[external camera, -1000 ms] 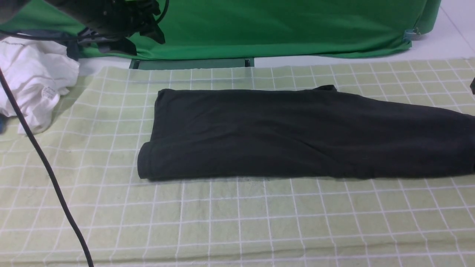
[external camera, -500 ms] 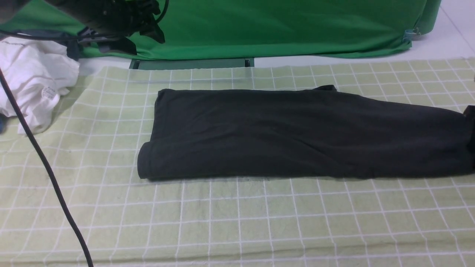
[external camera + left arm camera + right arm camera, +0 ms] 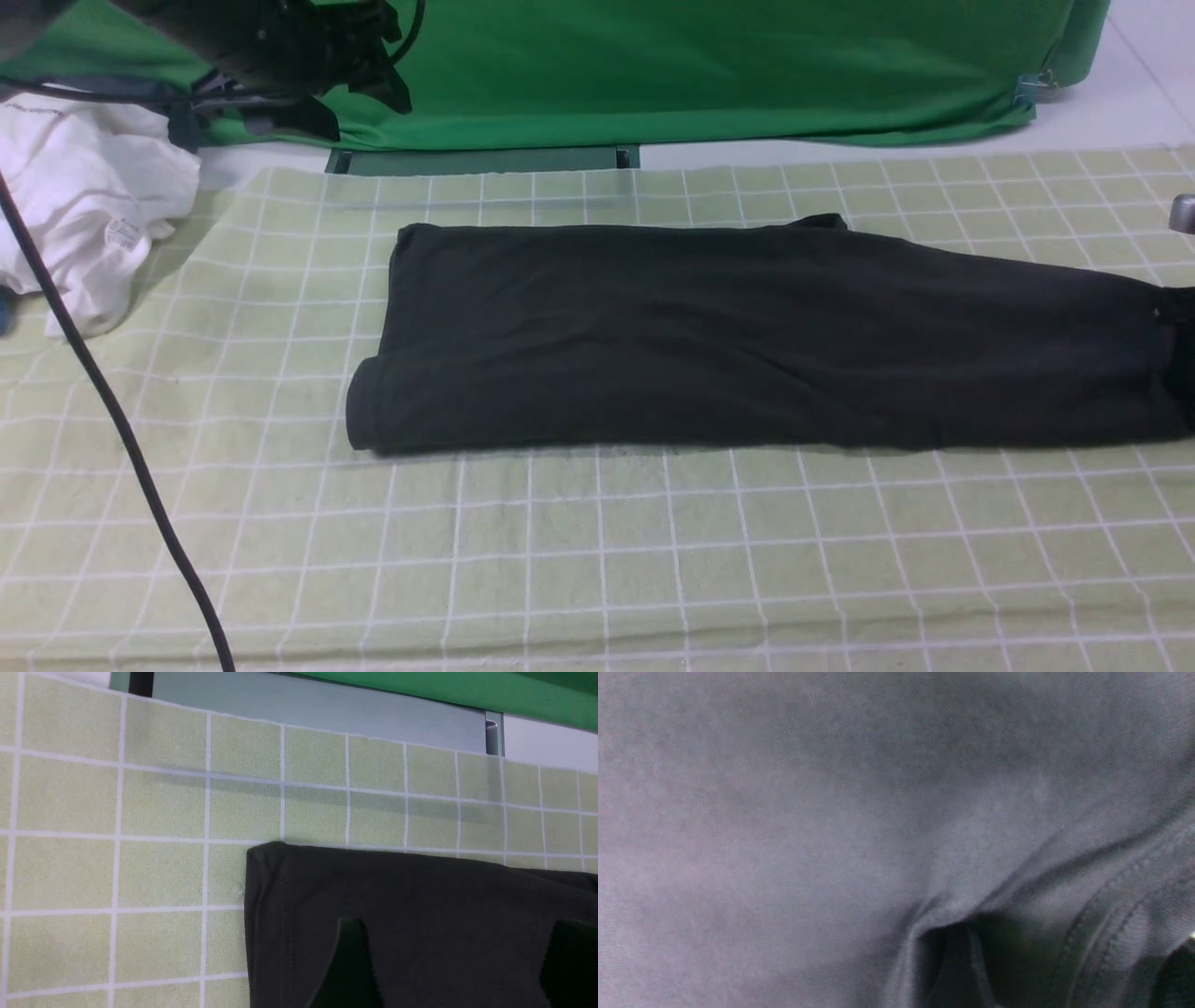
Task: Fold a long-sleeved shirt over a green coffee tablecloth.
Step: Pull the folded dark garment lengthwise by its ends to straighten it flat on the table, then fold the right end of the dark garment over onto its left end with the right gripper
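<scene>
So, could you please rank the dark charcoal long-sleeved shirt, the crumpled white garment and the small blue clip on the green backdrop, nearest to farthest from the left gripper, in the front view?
1. Dark charcoal long-sleeved shirt: its far-left corner lies below the left gripper.
2. Crumpled white garment: off to the left.
3. Small blue clip: far right, on the green backdrop.

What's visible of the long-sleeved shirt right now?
The long-sleeved shirt is a very dark, soft, matte knit, folded into a long band lying flat on the green checked tablecloth. It is broad at the robot's left end and narrows toward the right. Its near left corner is a rounded fold, and a stitched hem shows along the left edge. No print is visible. The tablecloth and my right gripper touch it. The right end reaches the frame edge.
</scene>
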Controlling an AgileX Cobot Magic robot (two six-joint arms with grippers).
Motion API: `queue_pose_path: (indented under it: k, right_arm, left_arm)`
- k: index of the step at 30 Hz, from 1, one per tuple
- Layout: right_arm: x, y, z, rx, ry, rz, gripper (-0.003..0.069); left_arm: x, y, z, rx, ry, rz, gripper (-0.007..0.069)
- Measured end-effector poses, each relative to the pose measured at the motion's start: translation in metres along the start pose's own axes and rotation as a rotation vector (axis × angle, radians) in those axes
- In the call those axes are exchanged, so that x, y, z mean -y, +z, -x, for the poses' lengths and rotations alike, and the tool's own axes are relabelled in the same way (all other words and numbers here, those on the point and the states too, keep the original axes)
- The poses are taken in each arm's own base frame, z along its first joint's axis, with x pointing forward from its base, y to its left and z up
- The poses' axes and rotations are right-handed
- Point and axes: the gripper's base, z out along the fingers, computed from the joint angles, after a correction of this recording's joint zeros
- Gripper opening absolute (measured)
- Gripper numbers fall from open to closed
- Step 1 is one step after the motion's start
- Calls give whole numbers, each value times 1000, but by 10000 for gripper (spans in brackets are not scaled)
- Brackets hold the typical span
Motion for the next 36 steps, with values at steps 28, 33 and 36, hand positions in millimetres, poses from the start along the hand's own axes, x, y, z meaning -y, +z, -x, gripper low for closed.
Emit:
queue_pose_path:
  k: [28, 33, 36]
  right_arm:
    - [26, -75, -13, 118, -40, 10, 27]
    - [-9, -122, -26, 234, -71, -10, 27]
    - [-46, -146, -36, 298, -111, -2, 27]
  left_arm:
    - [28, -83, -17, -115, 161, -24, 14]
    - [34, -101, -18, -79, 220, -30, 14]
    - [34, -102, -18, -79, 221, -31, 14]
